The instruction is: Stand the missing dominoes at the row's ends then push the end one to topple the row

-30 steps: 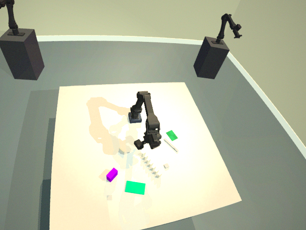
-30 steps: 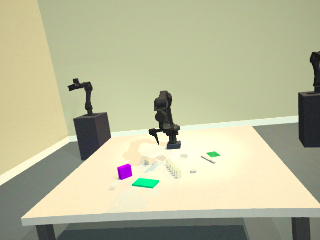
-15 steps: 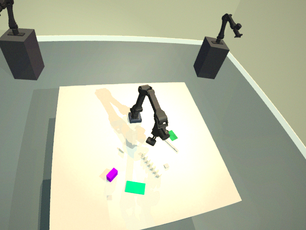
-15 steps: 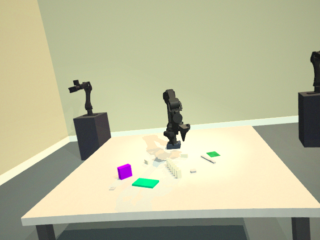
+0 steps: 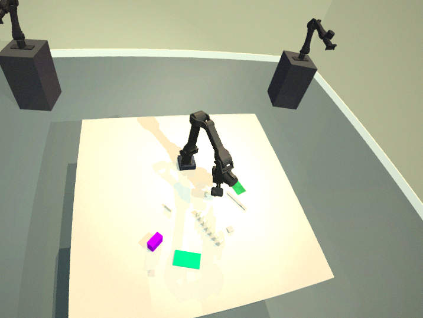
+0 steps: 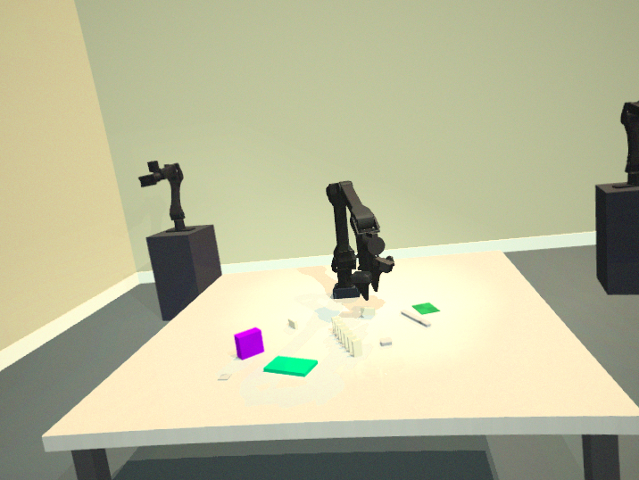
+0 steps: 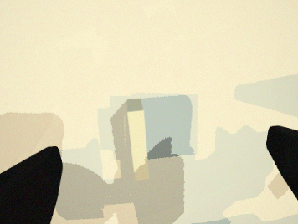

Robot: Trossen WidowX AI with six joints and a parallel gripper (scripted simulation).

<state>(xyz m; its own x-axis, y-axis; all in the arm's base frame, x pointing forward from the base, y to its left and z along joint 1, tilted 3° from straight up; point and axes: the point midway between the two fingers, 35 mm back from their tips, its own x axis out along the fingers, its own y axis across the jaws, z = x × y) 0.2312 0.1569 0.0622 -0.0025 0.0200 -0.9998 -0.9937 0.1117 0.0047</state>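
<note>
The row of standing dominoes (image 5: 207, 229) (image 6: 356, 347) runs across the middle of the table. My gripper (image 6: 371, 293) (image 7: 168, 147) is open and empty, above the table behind the far end of the row. A loose cream domino (image 5: 207, 195) (image 6: 368, 311) lies near that far end, below the gripper. A domino (image 7: 138, 144), seemingly this one, shows its narrow side between the spread fingertips in the wrist view, not touched by them. Another cream piece (image 5: 166, 207) (image 6: 293, 323) rests left of the row. In the top view the arm partly hides the fingers.
A purple block (image 5: 155, 241) (image 6: 249, 343) and green slab (image 5: 186, 259) (image 6: 290, 366) are left of the row's near end. A small block (image 5: 229, 229) (image 6: 385, 341), pale stick (image 5: 236, 201) (image 6: 415, 318) and green square (image 5: 239, 188) (image 6: 426, 308) are right. A flat piece (image 5: 150, 273) (image 6: 224, 376) is front left.
</note>
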